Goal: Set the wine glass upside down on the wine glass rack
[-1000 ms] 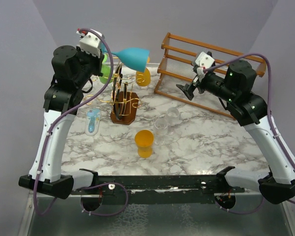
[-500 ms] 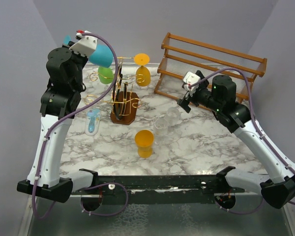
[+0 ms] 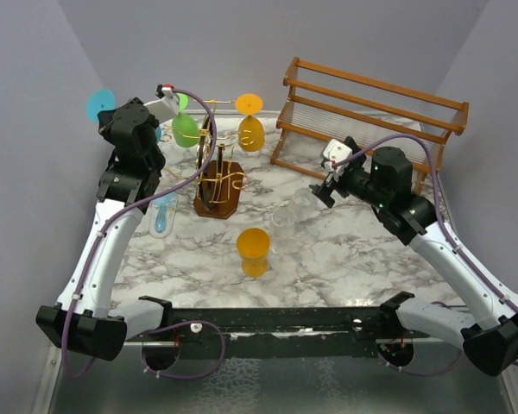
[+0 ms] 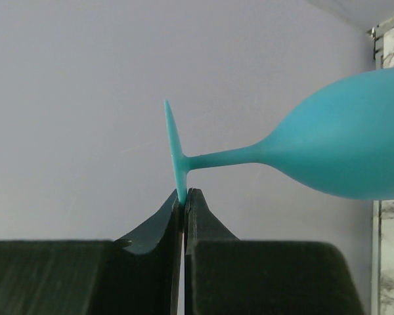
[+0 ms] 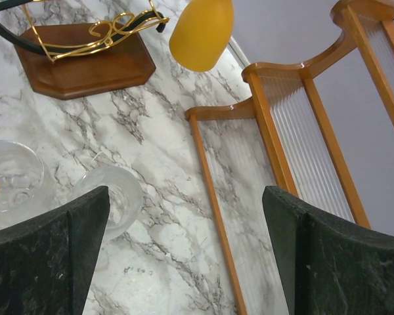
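Observation:
My left gripper (image 4: 184,193) is shut on the rim of the foot of a teal wine glass (image 4: 345,144), which hangs upside down in the air. In the top view its round foot (image 3: 101,105) shows at the far left, left of my left gripper (image 3: 119,116); its bowl is mostly hidden behind the arm. The wine glass rack (image 3: 212,168), gold wire on a dark wooden base, stands to the right. A green glass (image 3: 186,129) and an orange glass (image 3: 251,131) hang on it. My right gripper (image 3: 323,185) is open and empty over clear glasses (image 5: 115,197).
An orange glass (image 3: 254,246) stands in front of the gold rack. Two clear glasses (image 3: 285,216) sit at mid table. A pale blue utensil in a clear case lies left of the rack base. The wooden slatted rack (image 3: 371,116) stands at the back right, also in the right wrist view (image 5: 276,151).
My left arm has swung the teal glass from above the gold rack out to the far left. My right arm has dropped toward the clear glasses.

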`<state>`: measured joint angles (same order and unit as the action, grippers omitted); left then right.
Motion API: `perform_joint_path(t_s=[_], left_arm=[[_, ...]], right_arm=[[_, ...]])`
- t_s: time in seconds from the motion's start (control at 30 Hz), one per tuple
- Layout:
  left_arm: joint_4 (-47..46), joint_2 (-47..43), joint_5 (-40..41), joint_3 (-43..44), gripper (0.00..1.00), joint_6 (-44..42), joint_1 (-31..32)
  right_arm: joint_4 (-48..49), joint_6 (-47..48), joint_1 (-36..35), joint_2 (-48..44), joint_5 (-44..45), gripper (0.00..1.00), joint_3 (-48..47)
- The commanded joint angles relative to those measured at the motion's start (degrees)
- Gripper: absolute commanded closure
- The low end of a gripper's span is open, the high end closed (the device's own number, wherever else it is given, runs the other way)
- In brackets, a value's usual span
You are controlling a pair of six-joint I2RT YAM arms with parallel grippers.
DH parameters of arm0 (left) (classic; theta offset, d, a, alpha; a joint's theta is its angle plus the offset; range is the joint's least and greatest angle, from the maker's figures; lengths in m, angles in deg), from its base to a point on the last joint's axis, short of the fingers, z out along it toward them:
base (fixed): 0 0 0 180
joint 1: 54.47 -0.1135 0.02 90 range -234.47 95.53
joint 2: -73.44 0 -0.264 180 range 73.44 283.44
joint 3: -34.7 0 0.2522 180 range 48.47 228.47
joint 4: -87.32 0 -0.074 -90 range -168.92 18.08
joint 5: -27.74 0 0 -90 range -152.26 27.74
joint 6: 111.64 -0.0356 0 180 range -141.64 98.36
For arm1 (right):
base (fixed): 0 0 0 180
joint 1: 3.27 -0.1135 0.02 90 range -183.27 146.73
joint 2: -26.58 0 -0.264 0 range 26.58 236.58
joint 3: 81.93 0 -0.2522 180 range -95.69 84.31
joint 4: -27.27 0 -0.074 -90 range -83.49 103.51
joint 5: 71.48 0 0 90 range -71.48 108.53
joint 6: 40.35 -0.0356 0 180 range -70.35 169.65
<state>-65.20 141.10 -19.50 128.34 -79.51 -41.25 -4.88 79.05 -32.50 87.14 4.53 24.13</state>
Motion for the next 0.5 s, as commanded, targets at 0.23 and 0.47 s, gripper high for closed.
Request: perform_joint_path(t_s=[0.23, 0.47], left_arm=[[-2.02, -0.29, 3.70, -5.35, 1.00, -7.99, -0.43], [1.06, 0.61, -0.15, -7.91, 1.00, -7.34, -0.39]], right_arm=[[4.94, -1.12, 0.66, -1.52, 0.10, 0.00, 3.76], [5.65, -1.06, 0.84, -2.01, 0.11, 0.01, 4.68]])
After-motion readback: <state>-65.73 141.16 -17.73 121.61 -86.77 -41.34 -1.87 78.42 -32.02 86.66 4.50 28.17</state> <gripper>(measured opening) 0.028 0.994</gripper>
